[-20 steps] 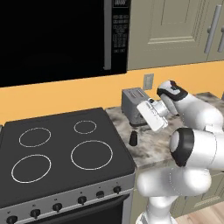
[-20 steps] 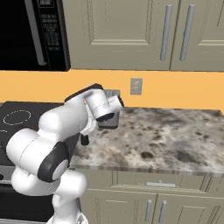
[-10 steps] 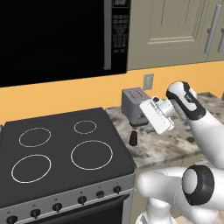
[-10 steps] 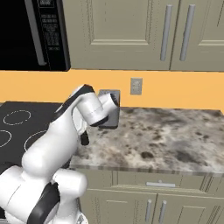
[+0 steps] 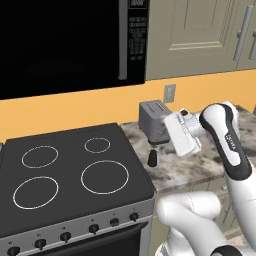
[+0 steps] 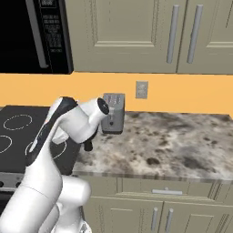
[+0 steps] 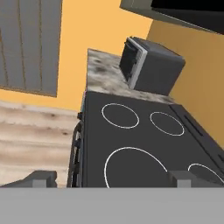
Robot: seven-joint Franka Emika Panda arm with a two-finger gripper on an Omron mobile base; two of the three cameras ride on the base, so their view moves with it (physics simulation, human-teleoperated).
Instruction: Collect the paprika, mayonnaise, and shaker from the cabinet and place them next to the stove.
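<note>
The black shaker (image 5: 152, 158) stands on the marble counter just right of the stove (image 5: 75, 175), and shows as shaker (image 6: 88, 145) half behind my arm. My gripper (image 7: 114, 180) is open with nothing between its fingertips (image 7: 42, 178). It hovers above and to the right of the shaker, facing across the black cooktop (image 7: 144, 144). Its white hand (image 5: 181, 134) sits in front of the toaster. The cabinet (image 5: 200, 35) doors on the wall are closed, as are those of the cabinet (image 6: 127, 36). The paprika and the mayonnaise are out of view.
A grey toaster (image 5: 154, 121) stands at the back of the counter (image 6: 173, 145) under a wall outlet (image 6: 142, 89). A black microwave (image 5: 65, 45) hangs over the stove. Beyond the cooktop's far side sits another grey appliance (image 7: 151, 65).
The arm's elbow has swung downward while the hand stayed almost in place over the counter. The jaws stay open and the shaker has not moved.
</note>
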